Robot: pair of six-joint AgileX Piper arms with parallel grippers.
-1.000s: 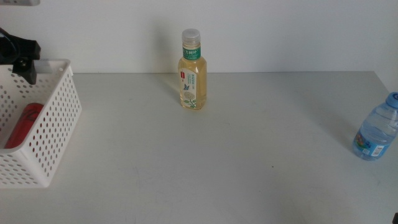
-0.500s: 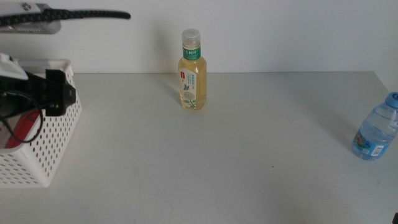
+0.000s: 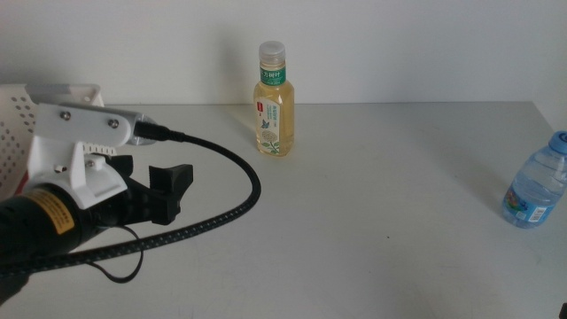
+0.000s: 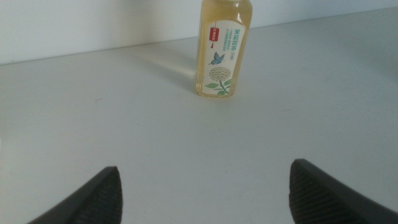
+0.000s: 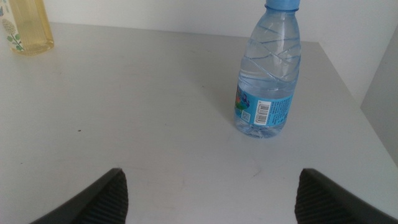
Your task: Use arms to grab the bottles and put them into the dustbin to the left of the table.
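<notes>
My left gripper (image 3: 164, 190), black-jawed on its white plastic arm with a thick black cable, is over the left part of the large plain light-grey tabletop (image 3: 354, 221), just beside the white perforated plastic dustbin (image 3: 18, 111) at the left edge. Its jaws are spread wide and hold nothing; the left wrist view shows both tips apart with bare table between them.

My right gripper (image 5: 211, 186) waits near the right edge, jaws likewise spread and empty, facing the small clear blue-capped, blue-labelled water bottle (image 5: 268, 68), which stands upright close to that edge.

Farther off, near the middle of the far edge, stands the small clear bottle of yellow tea (image 3: 273, 102) with green-white label and pale cap. It is upright, long axis vertical, apart from everything else.

Finding: the tea bottle lies ahead of my left gripper and toward the far edge, centred between the jaws in the left wrist view. The left arm is clearly the nearer to it. I judge a level forward reach, jaws straddling the body below the cap, to be what the next move calls for.
</notes>
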